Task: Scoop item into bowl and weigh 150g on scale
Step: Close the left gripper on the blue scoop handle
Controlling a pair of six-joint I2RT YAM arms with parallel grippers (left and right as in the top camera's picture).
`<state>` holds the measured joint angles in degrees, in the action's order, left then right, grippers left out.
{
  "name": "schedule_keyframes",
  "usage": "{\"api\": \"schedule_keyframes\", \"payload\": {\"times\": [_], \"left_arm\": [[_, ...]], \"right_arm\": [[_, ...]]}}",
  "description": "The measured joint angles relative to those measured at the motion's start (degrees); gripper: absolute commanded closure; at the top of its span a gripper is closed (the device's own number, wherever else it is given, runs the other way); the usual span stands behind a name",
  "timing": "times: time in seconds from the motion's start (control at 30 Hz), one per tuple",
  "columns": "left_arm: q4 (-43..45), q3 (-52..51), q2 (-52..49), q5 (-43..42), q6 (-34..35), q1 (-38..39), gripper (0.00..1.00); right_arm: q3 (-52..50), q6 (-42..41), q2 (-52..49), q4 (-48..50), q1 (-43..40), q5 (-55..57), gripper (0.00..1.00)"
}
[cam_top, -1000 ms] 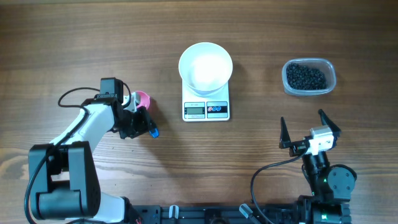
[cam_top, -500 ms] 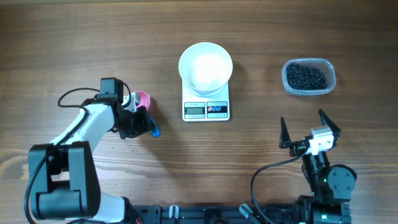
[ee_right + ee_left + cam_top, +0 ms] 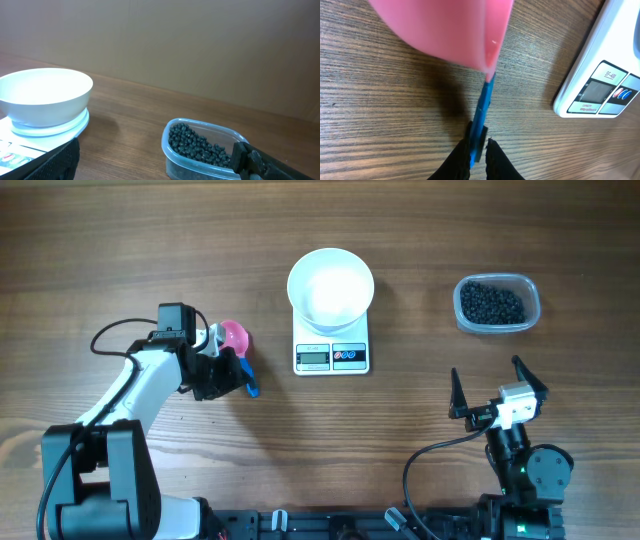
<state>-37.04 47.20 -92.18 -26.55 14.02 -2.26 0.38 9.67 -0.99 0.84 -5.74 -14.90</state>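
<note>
A pink scoop point(image 3: 234, 336) with a blue handle point(image 3: 250, 388) is left of the scale. My left gripper point(image 3: 240, 380) is shut on that handle. In the left wrist view the black fingertips point(image 3: 496, 160) pinch the blue handle point(image 3: 482, 115), and the pink cup point(image 3: 445, 30) fills the top. The white bowl point(image 3: 331, 288) stands on the scale point(image 3: 331, 357) at centre. The item point(image 3: 492, 303), a heap of black beads, lies in a clear tub point(image 3: 533, 308) at the right. My right gripper point(image 3: 485, 367) is open near the front edge, facing the bowl point(image 3: 45, 95) and the item point(image 3: 200, 145).
The scale's display and buttons point(image 3: 600, 90) face the front edge, just right of the scoop. Bare wooden table point(image 3: 120, 250) lies left and behind. The tub point(image 3: 170, 150) sits between my right gripper's spread fingers point(image 3: 65, 160) in the wrist view.
The left gripper has closed on the scoop's blue handle, and the pink cup has shifted slightly right. The right arm has not moved.
</note>
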Motion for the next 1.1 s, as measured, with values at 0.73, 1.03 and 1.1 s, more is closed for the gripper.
{"api": "schedule_keyframes", "payload": {"times": [0.73,1.03,1.1], "left_arm": [[-0.98,-0.13,0.04,1.09,3.04,0.02,0.1],[4.35,-1.77,0.26,5.84,11.37,4.2,0.13],[5.31,-1.88,0.39,7.78,13.44,6.27,0.16]], "right_arm": [[0.0,0.0,0.0,0.0,0.0,0.0,0.0],[0.0,0.0,0.0,0.0,0.0,0.0,0.01],[0.0,-0.02,0.0,0.0,0.0,0.0,0.0]]}}
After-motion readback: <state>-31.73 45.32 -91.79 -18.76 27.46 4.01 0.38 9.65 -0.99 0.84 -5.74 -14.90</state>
